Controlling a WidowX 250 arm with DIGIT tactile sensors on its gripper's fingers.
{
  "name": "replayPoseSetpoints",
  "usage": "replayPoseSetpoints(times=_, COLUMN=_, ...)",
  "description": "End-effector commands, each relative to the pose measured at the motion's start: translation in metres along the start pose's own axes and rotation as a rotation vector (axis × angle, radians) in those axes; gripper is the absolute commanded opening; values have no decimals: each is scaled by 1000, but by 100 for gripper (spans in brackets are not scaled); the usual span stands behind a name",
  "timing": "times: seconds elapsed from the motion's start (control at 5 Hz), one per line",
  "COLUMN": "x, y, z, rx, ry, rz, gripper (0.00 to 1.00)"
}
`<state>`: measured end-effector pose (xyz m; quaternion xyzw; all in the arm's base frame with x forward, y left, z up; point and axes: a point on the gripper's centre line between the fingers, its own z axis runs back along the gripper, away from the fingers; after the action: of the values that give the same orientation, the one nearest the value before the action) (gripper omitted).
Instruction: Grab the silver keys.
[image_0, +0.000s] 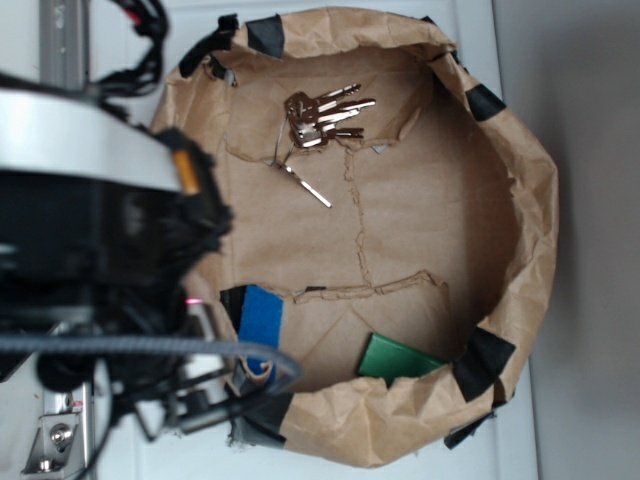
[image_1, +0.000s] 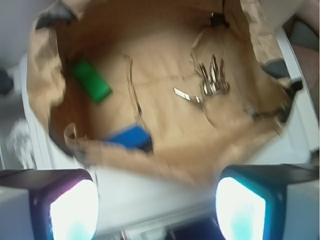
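Silver keys (image_0: 322, 120) lying at 12 o'clock on paper-bag floor (image_0: 420, 210).
Hand (image_1: 157, 200) with fingers (image_1: 74, 210) wide apart, holding nothing, outside bag rim; blue card (image_0: 262, 318) and green card (image_0: 397, 358) toward 6 o'clock.

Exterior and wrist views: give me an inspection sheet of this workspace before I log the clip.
Surface: crumpled brown paper tray with black tape on its rim, creased floor, on a white table.
Job's things: silver keys lie fanned in the tray, one longer key sticking out; untouched.
Clutter: blue card and green card at the tray's opposite end from the keys.
Grippers: gripper open, outside the rim, holding nothing.
Cables: black cable bundle by the arm's base; grey cable across the arm.
Surroundings: grey wall strip; metal rail with a bracket along the left edge.
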<state>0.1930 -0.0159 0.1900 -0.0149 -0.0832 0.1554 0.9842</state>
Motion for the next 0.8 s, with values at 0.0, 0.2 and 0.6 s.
replayPoseSetpoints(times=0.0, x=45, y=24, z=-15, rx=-69, ry=-168, rz=294, gripper=100)
replayPoseSetpoints(times=0.2, x=52, y=18, z=-38, rx=20, ry=-191, rz=363, gripper=100)
replayPoseSetpoints(times=0.6, x=63, y=9, z=-71, rx=146, ry=-191, rz=463, gripper=100)
